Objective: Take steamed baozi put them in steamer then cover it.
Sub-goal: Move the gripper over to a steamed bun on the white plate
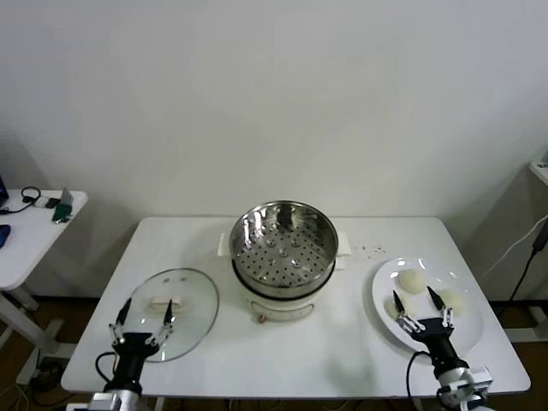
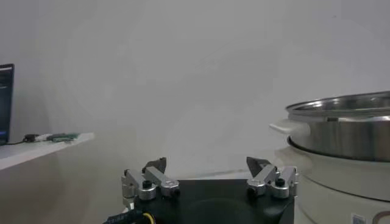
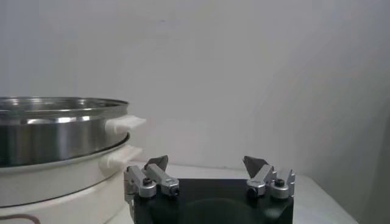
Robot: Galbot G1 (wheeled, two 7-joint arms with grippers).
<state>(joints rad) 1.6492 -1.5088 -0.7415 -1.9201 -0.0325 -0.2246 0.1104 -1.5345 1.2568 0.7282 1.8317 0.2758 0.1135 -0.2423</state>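
Stainless-steel steamer (image 1: 283, 248) at the middle of the white tabletop (image 1: 342, 342), seated on a white electric pot base (image 1: 278, 304), perforated floor bare, nothing inside. In both wrist views, seen from the side as a shiny rim over the white base (image 2: 341, 131) (image 3: 58, 131).

Clear glass cover (image 1: 175, 312) lying flat on the tabletop to the robot's left of the steamer, apart from it, cream-white bar handle (image 1: 163, 301) up.

White plate (image 1: 469, 325) on the robot's right side of the tabletop, well apart from the steamer. Steamed baozi (image 1: 413, 280) resting on it: one toward the far side, another near the right edge (image 1: 454, 299), a third partly hidden behind the right fingers (image 1: 397, 304). A fourth not made out.

Left gripper (image 1: 144, 319) raised at the near edge, over the near rim of the cover, fingers spread wide, holding nothing. Right gripper (image 1: 420, 305) raised at the near edge, over the near part of the plate, fingers likewise spread wide with nothing between them, tips in the head view just beside two of the baozi.

Small white side table (image 1: 34, 235) off to the robot's left, with a few small items on top.
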